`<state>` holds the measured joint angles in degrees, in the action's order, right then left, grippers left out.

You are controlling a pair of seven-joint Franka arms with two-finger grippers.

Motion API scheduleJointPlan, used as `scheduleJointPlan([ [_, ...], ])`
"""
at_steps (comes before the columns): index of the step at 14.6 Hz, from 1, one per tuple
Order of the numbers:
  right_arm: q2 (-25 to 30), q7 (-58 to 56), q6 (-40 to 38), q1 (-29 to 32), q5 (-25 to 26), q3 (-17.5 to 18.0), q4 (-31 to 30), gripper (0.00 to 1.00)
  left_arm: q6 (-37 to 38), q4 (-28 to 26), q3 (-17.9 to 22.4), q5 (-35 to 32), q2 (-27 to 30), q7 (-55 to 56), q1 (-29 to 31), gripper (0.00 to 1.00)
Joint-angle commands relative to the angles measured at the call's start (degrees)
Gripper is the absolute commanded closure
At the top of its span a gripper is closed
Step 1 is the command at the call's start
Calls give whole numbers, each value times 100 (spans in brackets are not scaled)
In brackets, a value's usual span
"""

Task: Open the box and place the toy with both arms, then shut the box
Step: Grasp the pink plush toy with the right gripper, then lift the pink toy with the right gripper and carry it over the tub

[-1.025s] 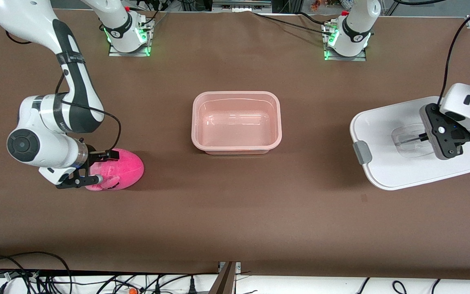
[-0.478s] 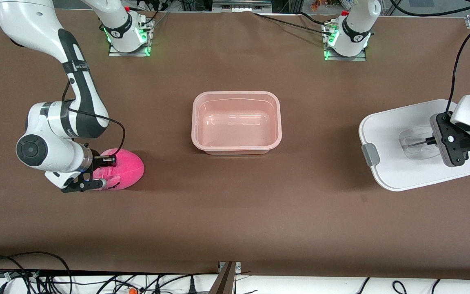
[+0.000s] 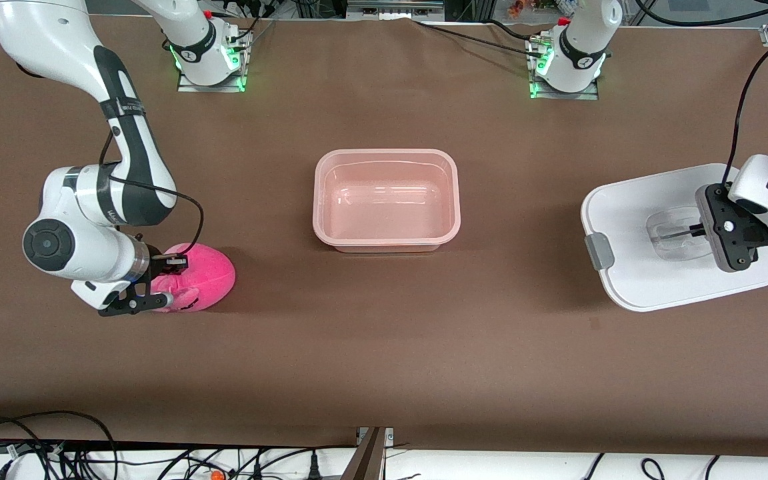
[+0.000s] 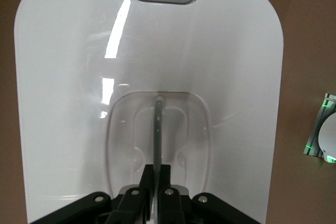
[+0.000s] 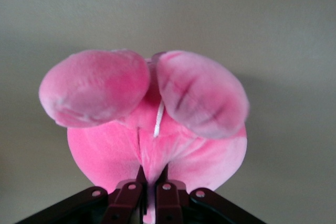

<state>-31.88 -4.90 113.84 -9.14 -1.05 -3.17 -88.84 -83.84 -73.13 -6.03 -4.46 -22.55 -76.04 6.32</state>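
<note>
Right gripper (image 3: 165, 283) is pinched on the toy (image 3: 207, 280) at its end of the table; left gripper (image 3: 691, 231) grips the lid (image 3: 631, 220) by its handle. Box (image 3: 386, 200) sits open, empty; placing and closing remain.

The box tub (image 3: 387, 200), pale pink with rounded corners, is seen open and upright at the centre of the surface. Its white lid (image 3: 637, 220), with grey side clip (image 3: 599, 251) and clear recessed handle (image 4: 157, 145), is found at 3 o'clock from the tub, well apart. The toy (image 3: 205, 280), a bright pink plush with paler nubs (image 5: 94, 87), is located at 8 o'clock from the tub.
</note>
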Motion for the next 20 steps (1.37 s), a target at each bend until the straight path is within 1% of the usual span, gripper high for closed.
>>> scheduleJointPlan([
  [1, 41, -160, -370, -78, -71, 53, 357, 100, 113, 123, 5, -37, -12, -86, -8, 100],
  [3, 129, -160, -756, -158, -71, 115, 611, 100, 113, 123, 6, -37, -12, -86, -8, 100],
  [4, 138, -169, -1080, -202, -71, 185, 831, 100, 113, 123, 6, -46, -12, -86, 1, 100],
  [6, 129, -300, -1888, -263, -36, 483, 1305, 100, 113, 123, 6, -46, -12, -86, -17, 100],
  [8, 129, -712, -2374, -412, -1, 703, 1579, 100, 113, 123, -3, -46, -12, -86, -17, 100],
  [11, 121, -1196, -2892, -877, 17, 739, 2035, 100, 113, 123, -3, -46, -3, -86, -17, 100],
  [13, 77, -1338, -3227, -1290, 25, 748, 2343, 100, 113, 115, -3, -46, -3, -86, -17, 100],
  [14, 77, -1399, -3298, -1588, 173, 739, 2397, 100, 113, 115, -3, -46, -12, -86, -17, 100],
  [16, 68, -1592, -3342, -2247, 857, 739, 2511, 100, 113, 115, -3, -46, -3, -86, -8, 100],
  [17, 59, -1619, -3369, -2476, 991, 739, 2546, 100, 113, 115, -3, -46, -3, -86, -17, 100],
  [20, 42, -1838, -3369, -2820, 1036, 730, 2555, 100, 113, 106, -3, -46, -12, -95, -17, 100],
])
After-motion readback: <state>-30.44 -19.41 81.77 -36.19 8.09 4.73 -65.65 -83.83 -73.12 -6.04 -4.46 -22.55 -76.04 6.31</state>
